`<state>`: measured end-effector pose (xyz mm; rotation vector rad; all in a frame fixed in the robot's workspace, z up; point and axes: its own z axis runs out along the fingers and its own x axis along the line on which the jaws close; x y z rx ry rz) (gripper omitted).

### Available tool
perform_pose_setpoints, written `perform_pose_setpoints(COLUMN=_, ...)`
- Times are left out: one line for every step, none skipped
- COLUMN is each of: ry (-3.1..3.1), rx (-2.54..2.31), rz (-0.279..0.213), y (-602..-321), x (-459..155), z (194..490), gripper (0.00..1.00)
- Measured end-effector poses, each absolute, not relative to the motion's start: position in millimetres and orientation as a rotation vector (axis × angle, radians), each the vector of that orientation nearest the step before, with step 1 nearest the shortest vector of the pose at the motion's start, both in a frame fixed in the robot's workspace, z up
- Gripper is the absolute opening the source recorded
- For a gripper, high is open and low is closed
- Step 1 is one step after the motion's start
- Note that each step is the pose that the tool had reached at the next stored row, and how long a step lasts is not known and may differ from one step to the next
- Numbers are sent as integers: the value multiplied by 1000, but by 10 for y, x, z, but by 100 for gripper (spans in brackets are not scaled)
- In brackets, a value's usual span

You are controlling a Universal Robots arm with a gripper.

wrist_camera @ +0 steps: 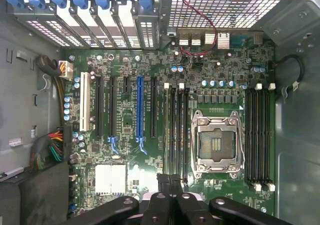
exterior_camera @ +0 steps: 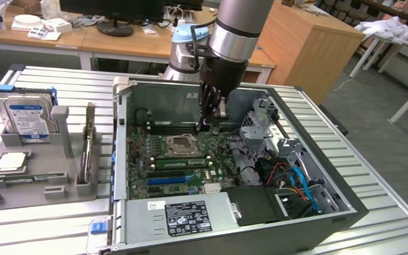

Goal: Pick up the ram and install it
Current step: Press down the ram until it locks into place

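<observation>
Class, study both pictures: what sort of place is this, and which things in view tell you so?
Probably a robotics lab or workshop: a robot arm reaches into an open computer case on a metal table, a hard drive stands in a grey fixture beside it, and wooden desks stand behind.

Ribbed metal table [exterior_camera: 41,228], open computer case [exterior_camera: 346,212] lying on it, grey parts holder [exterior_camera: 27,188] alongside, at the exterior view's left

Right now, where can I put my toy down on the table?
Bare table lies on the near side of the grey tray, beside the case, and behind the tray. Inside the case it is crowded: motherboard, cables and the arm.
</observation>
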<state>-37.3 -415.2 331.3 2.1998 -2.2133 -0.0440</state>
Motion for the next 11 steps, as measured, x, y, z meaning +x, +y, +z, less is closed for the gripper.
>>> perform_pose_setpoints(ry=-2213, rx=2200, rz=-44, y=-4152, x=-373, z=3312, gripper=11)
perform_pose_setpoints(ry=-2213, rx=2200, rz=-44, y=-4152, x=-373, z=3312, gripper=11)
perform_pose_setpoints(ry=-2213, rx=2200, rz=-44, y=-4152, x=-373, z=3312, gripper=11)
perform_pose_setpoints(ry=-2213, rx=2200, rz=-44, y=-4152, x=-373, z=3312, gripper=11)
perform_pose_setpoints(ry=-2213, rx=2200, rz=-44, y=-4152, x=-374, z=3312, gripper=11)
perform_pose_setpoints(ry=-2213, rx=2200, rz=-44, y=-4152, x=-373, z=3312, gripper=11)
perform_pose_setpoints(ry=-2213, rx=2200, rz=-44, y=-4152, x=-369, z=3312, gripper=11)
perform_pose_setpoints(ry=-2213, rx=2200, rz=-44, y=-4152, x=-365, z=3312, gripper=11)
perform_pose_setpoints(ry=-2213, rx=2200, rz=-44, y=-4152, x=-357, z=3313, gripper=11)
perform_pose_setpoints(ry=-2213, rx=2200, rz=-44, y=-4152, x=-346, z=3313, gripper=11)
perform_pose_setpoints(ry=-2213, rx=2200, rz=-44, y=-4152, x=-329, z=3313, gripper=11)
